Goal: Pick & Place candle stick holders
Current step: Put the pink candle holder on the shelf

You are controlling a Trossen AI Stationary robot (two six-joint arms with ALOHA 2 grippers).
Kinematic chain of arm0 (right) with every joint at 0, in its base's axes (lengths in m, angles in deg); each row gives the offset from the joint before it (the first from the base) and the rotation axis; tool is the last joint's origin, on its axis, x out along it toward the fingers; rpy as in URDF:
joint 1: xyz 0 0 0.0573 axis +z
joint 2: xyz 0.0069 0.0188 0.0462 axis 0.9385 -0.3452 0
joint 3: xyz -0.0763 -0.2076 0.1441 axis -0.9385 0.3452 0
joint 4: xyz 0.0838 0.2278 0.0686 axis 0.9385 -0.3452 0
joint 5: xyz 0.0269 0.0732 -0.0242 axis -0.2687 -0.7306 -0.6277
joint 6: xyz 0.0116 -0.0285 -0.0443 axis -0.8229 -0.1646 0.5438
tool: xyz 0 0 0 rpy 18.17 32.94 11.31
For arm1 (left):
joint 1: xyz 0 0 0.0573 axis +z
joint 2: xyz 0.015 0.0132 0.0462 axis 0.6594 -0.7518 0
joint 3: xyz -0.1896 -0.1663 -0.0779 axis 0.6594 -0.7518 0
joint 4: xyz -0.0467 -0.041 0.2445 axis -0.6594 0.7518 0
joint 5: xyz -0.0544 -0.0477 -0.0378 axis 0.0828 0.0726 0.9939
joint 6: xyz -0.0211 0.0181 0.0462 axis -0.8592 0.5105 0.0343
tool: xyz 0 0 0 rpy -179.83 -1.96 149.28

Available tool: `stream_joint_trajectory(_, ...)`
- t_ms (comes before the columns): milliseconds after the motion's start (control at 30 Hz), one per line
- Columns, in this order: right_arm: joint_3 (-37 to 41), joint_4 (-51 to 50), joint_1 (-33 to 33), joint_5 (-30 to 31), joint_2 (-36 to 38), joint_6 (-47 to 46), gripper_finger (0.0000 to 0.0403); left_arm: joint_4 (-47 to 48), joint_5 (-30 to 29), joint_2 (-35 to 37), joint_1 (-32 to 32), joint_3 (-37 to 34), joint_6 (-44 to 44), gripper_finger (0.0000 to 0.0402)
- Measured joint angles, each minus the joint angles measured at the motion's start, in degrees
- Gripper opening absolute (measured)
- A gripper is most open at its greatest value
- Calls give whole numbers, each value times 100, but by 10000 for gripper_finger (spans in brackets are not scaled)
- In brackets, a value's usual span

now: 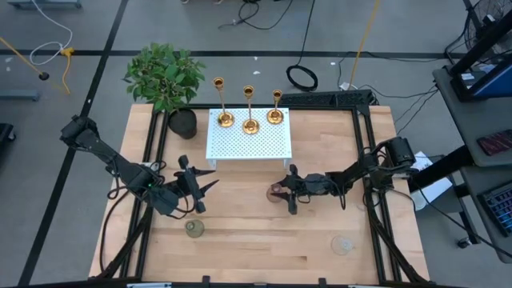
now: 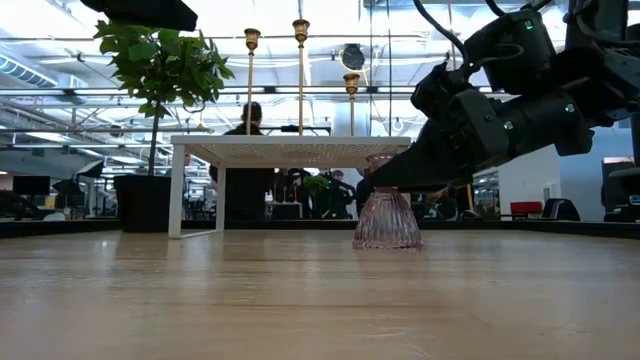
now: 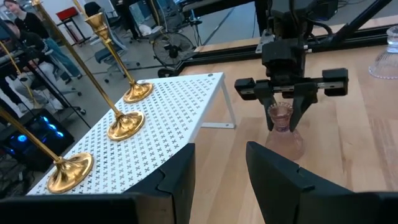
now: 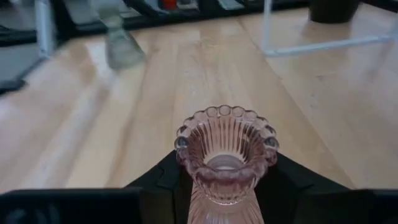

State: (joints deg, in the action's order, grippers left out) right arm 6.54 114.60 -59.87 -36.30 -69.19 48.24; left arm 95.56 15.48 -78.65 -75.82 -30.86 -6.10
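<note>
Candlesticks first: three slim gold ones stand in a row on the white perforated stand (image 1: 248,134) at the far middle of the bench (image 1: 264,240), namely the left gold candlestick (image 1: 224,118), the middle gold candlestick (image 1: 250,125) and the right gold candlestick (image 1: 275,115). All three are upright on round bases.

A pink glass holder (image 2: 386,212) stands upright on the bench just in front of the stand's right front corner. The right gripper (image 3: 287,114) is at it, its jaws clenched around the holder's narrow neck below the beaded rim; the holder's foot rests on the wood in the low view.

An olive-green holder (image 1: 194,229) sits near the front left of the bench, and a clear holder (image 1: 343,244) near the front right, well apart from each other.

The left gripper (image 1: 200,190) hangs over the bench left of centre, jaws released and holding nothing, with the olive-green holder near it toward the front edge.

A potted plant (image 1: 170,84) stands at the stand's left end.
</note>
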Motion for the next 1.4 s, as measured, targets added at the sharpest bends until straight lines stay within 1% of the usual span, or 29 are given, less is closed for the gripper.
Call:
stream_joint_trajectory(133,1,511,19,-490,19,-19,131,0,1,0,0,0,-3,150)
stream_joint_trajectory(233,2,935,33,-747,213,8,141,-2,-1,0,0,0,-24,150)
stream_joint_trajectory(367,2,961,-21,-794,830,32,129,-2,-1,0,0,0,-28,150)
stream_joint_trajectory(500,2,790,-259,-748,1684,289,126,-13,0,0,0,0,-28,150)
stream_joint_trajectory(600,-66,214,-530,-591,2304,607,132,-15,-1,0,0,0,-27,150)
stream_joint_trajectory(700,-361,-923,-876,-284,2784,1005,135,-17,-1,0,0,0,-26,150)
stream_joint_trajectory(767,-663,-1807,-1152,-71,2964,1076,133,-31,-1,0,0,0,-24,150)
stream_joint_trajectory(867,-1094,-2801,-1572,-44,2956,1079,129,-68,-1,0,0,0,-22,150)
stream_joint_trajectory(933,-1266,-3062,-1794,-134,2862,1082,131,-72,-3,0,0,0,-24,150)
stream_joint_trajectory(1100,-1307,-3106,-2161,-284,2567,880,133,-94,-4,0,0,0,9,150)
stream_joint_trajectory(1233,-1307,-2933,-2307,-662,2371,729,133,-161,-5,0,0,0,119,150)
stream_joint_trajectory(1400,-1307,-2936,-2427,-654,2288,714,133,-225,-5,0,0,1,146,150)
